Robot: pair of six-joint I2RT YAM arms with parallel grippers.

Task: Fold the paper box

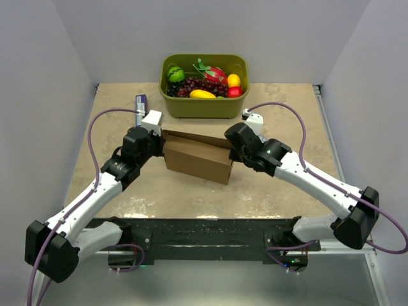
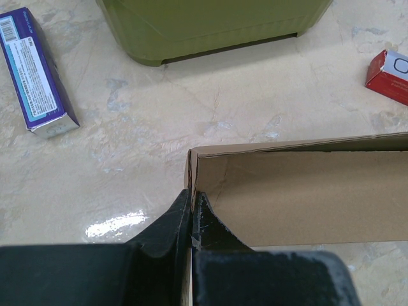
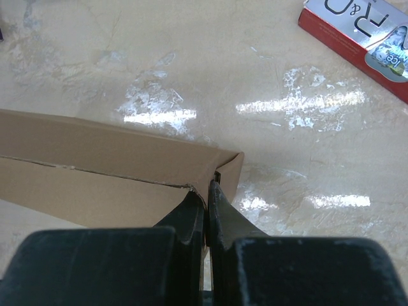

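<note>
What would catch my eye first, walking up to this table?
Mid-table, a brown paper box sits pinched at both ends: the left gripper clamps one end wall, the right gripper the other. Behind it, at the far edge, a green tub holds bright fruit.

Green fruit tub (image 1: 204, 106), purple carton (image 2: 37, 73), red carton (image 3: 360, 35), marbled tabletop (image 1: 274, 191)

Top camera looked down from near edge, far. Wrist cameras sat close at opposite ends of paper box (image 1: 197, 162); all views shared it.
</note>
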